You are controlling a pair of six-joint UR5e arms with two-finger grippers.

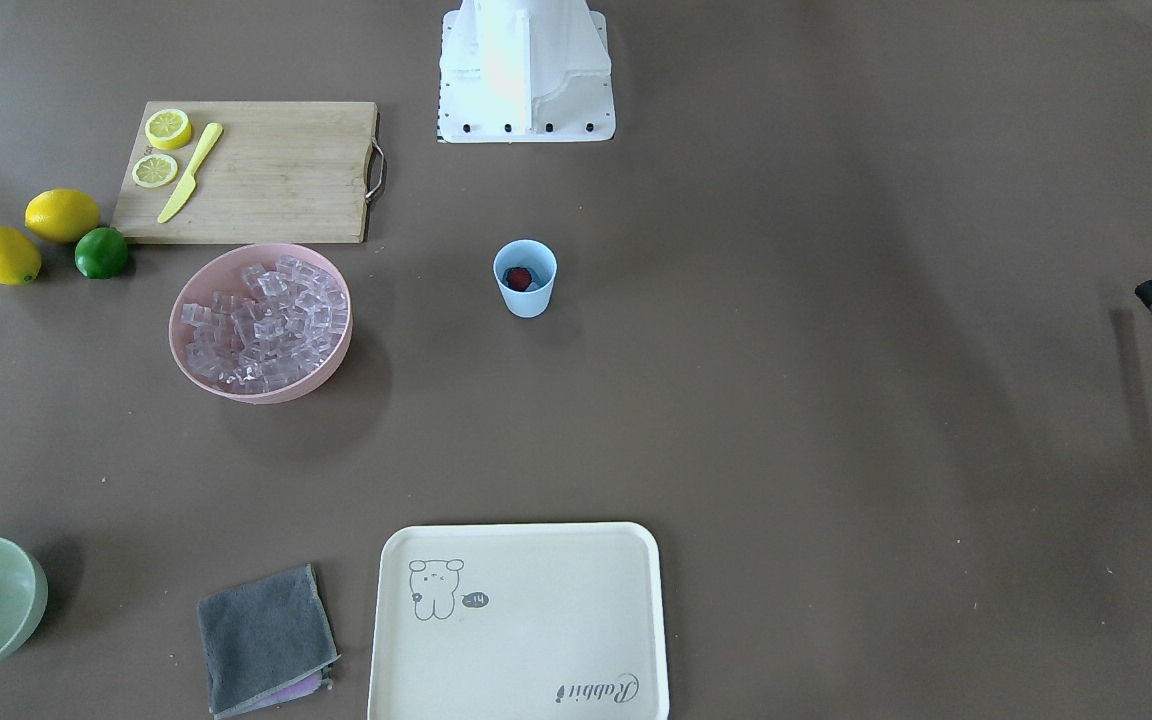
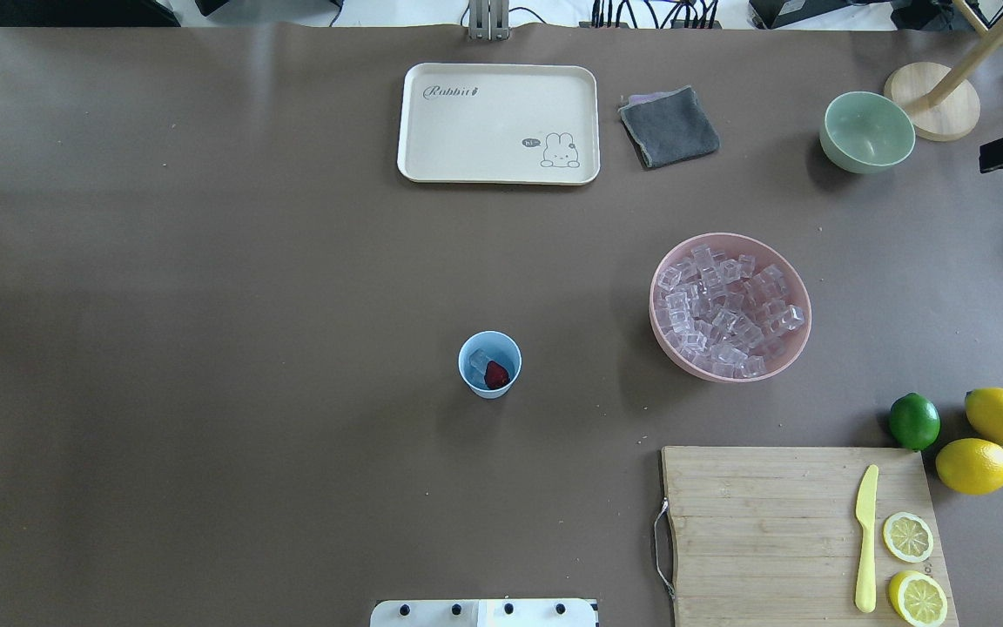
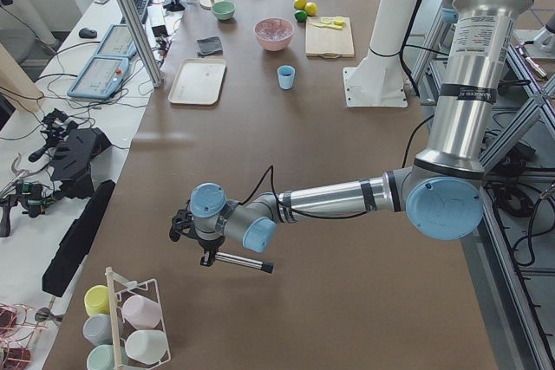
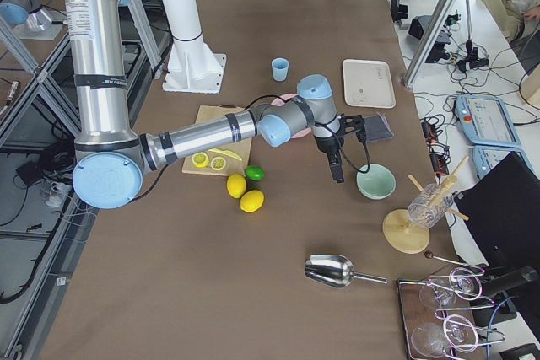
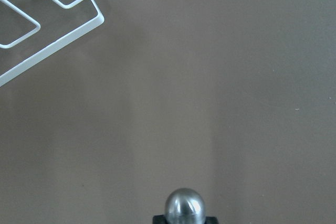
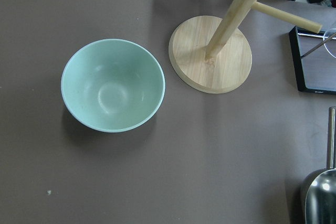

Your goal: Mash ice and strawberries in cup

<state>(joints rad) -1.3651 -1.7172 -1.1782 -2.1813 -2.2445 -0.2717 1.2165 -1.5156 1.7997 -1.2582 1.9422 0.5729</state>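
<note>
Cup (image 2: 489,364) upright at the middle of the bench (image 2: 205,348), already loaded with a strawberry (image 2: 496,375) and a few ice cubes (image 2: 479,359). Loading apparently done, mashing not begun, with the berry looking whole. Left to do: carrying the steel muddler (image 3: 243,262) over and pressing down. Left fingers (image 3: 206,256) closed on that muddler, low near the bench's left end, well apart from the cup. Right fingers (image 4: 335,164) hanging beside the pale green bowl (image 6: 113,85); wide open.

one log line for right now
cup: mid-table, whole strawberry and ice inside | left gripper: with metal rod, far from cup | right gripper: by green bowl | grips: left holding, right open
</note>
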